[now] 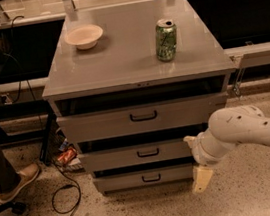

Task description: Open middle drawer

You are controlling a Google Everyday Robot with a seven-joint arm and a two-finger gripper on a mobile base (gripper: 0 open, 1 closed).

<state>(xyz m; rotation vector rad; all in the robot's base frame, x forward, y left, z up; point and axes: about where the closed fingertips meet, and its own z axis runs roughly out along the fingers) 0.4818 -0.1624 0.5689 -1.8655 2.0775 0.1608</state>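
The middle drawer (pixel 107 160) is hard grey metal, probably heavy. Pull its little black handle (pixel 148 152), up and left of the gripper claw (pixel 201 177). That claw is open.

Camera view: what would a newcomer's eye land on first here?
The bulky white arm reaching in from the right, with its end effector hanging low near the floor, below and to the right of the middle drawer. Next, the green can and the pale bowl, standing apart on the cabinet top.
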